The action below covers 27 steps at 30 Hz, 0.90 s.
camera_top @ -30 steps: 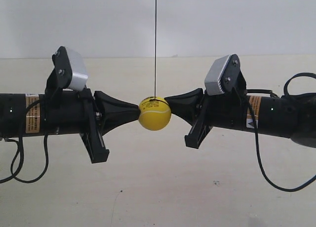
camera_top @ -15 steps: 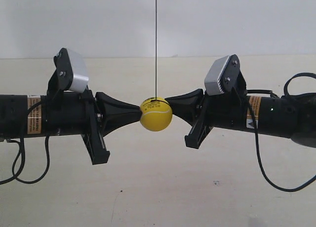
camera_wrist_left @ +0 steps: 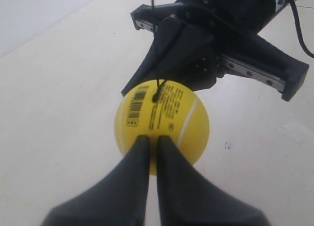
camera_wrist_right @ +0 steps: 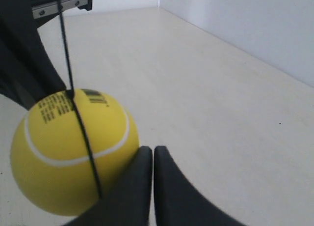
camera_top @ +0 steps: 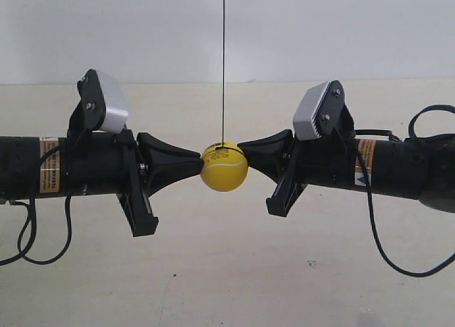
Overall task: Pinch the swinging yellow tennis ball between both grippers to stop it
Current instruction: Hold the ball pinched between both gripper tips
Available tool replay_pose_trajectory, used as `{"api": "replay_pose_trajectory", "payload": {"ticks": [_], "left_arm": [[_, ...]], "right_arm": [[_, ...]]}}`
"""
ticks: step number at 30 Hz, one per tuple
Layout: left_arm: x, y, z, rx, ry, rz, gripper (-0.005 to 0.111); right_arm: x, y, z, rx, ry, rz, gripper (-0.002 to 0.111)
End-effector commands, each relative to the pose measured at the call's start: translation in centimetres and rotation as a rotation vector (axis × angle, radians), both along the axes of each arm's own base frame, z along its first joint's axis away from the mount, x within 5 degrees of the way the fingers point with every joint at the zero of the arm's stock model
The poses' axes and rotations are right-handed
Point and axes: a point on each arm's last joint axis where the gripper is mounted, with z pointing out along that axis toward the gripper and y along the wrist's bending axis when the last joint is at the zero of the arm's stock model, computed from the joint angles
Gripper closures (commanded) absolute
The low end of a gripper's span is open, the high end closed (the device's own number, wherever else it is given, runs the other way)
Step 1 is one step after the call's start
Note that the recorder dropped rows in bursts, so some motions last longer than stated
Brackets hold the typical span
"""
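The yellow tennis ball (camera_top: 224, 167) hangs on a thin dark string (camera_top: 223, 64) between the two arms. The gripper of the arm at the exterior view's left (camera_top: 197, 158) and that of the arm at the exterior view's right (camera_top: 244, 148) both touch it with pointed tips, one on each side. In the left wrist view my left gripper (camera_wrist_left: 153, 138) is shut, its tip against the ball (camera_wrist_left: 162, 123) just below the barcode label (camera_wrist_left: 135, 105). In the right wrist view my right gripper (camera_wrist_right: 152, 150) is shut, its tip meeting the ball (camera_wrist_right: 73, 147) off-centre at its edge.
A pale table (camera_top: 227, 270) lies below the arms, with a white wall (camera_top: 320, 28) behind it. Black cables (camera_top: 387, 249) loop down from both arms. The opposite gripper's body (camera_wrist_left: 186, 54) fills the space just past the ball.
The ball and the gripper at the exterior view's left have shifted a few pixels rightwards. Over the last half second the ball hardly moves.
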Motion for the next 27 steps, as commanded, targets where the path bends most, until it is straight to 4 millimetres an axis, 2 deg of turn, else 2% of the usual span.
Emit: {"api": "replay_pose_trajectory", "payload": {"ticks": [1, 7, 15, 27], "left_arm": [[0.1, -0.1, 0.0, 0.001, -0.003, 0.005, 0.102], [0.1, -0.1, 0.0, 0.001, -0.003, 0.005, 0.102], [0.1, -0.1, 0.0, 0.001, -0.003, 0.005, 0.102], [0.1, -0.2, 0.0, -0.001, -0.003, 0.004, 0.102]], "right_arm": [[0.0, 0.0, 0.0, -0.018, -0.017, 0.006, 0.108], [0.2, -0.4, -0.1, -0.035, -0.022, -0.008, 0.108], [0.7, -2.4, 0.5, 0.007, -0.007, -0.018, 0.108], [0.2, -2.3, 0.8, 0.036, -0.003, 0.048, 0.108]]}}
